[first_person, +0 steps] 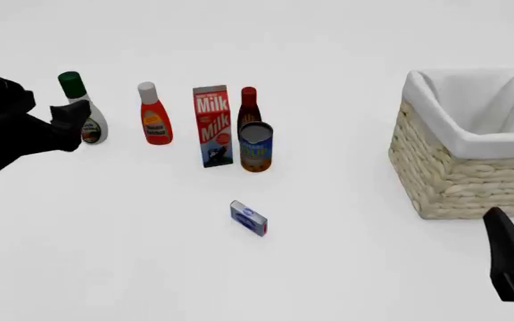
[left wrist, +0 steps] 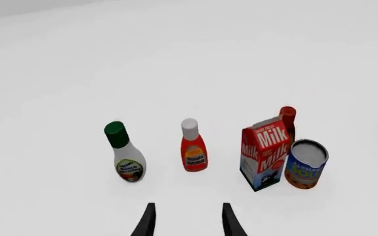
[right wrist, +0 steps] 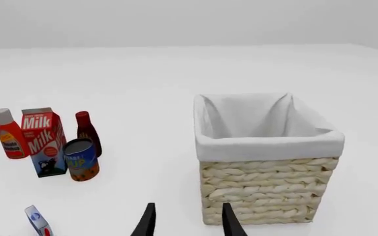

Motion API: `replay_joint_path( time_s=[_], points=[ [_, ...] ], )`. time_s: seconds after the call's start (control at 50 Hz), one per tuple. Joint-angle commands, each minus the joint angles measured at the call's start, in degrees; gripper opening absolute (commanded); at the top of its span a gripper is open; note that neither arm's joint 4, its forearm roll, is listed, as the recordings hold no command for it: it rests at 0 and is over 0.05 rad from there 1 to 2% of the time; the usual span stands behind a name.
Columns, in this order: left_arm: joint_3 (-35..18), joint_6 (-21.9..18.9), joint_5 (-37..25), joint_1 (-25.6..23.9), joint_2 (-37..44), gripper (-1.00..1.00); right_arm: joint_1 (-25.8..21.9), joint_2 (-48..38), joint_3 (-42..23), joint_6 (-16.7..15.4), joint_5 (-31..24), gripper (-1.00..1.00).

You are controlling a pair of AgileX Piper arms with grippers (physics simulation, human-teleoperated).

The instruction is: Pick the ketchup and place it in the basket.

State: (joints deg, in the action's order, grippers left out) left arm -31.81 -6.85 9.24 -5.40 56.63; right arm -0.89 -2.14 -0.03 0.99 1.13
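The ketchup (first_person: 154, 115) is a bright red bottle with a white cap, standing upright at the back left between a white bottle and a milk carton. In the left wrist view the ketchup (left wrist: 193, 147) stands ahead of my left gripper (left wrist: 189, 223), in line with the gap between its open, empty fingers and well apart from them. From the front, my left gripper (first_person: 71, 124) hovers at the left by the white bottle. The wicker basket (first_person: 454, 174) with white lining stands at the right. My right gripper (right wrist: 189, 223) is open and empty just short of the basket (right wrist: 267, 196), low at the front right (first_person: 505, 251).
A white bottle with a green cap (first_person: 83, 110) stands left of the ketchup. To its right are a milk carton (first_person: 212, 126), a dark-red bottle (first_person: 248, 107) and a blue can (first_person: 256, 147). A small blue box (first_person: 249, 218) lies nearer the front.
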Motion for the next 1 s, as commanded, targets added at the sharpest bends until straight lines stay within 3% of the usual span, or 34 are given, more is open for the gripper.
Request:
replay_joint_path(
  time_s=[0.02, 0.06, 0.08, 0.12, 0.2, 0.54, 1.0],
  points=[
    [-7.8, -1.4, -1.8, -1.9, 8.2, 1.0, -0.2, -1.5, 0.0, 0.0, 1.1, 1.0],
    [-9.2, -1.9, -2.2, -1.4, 10.2, 1.0, -0.3, -2.1, 0.0, 0.0, 1.7, 1.0],
    [-10.5, -0.2, -3.5, -2.6, 11.6, 1.0, -0.3, -2.2, 0.0, 0.0, 1.8, 1.0],
    [-10.9, -2.5, -3.0, -1.5, 12.1, 1.0, -0.3, -2.5, 0.0, 0.0, 1.9, 1.0],
    [-14.3, -0.5, -4.8, -2.0, 16.6, 1.0, -0.5, -3.5, 0.0, -0.1, 2.8, 1.0],
    [-26.7, -0.9, -9.9, -2.3, 25.1, 1.0, -1.1, -8.0, 0.0, -0.1, 6.4, 1.0],
    [-35.9, -0.2, -13.1, -2.5, 32.9, 1.0, -1.3, -8.5, 0.0, -0.4, 6.7, 1.0]
  ],
)
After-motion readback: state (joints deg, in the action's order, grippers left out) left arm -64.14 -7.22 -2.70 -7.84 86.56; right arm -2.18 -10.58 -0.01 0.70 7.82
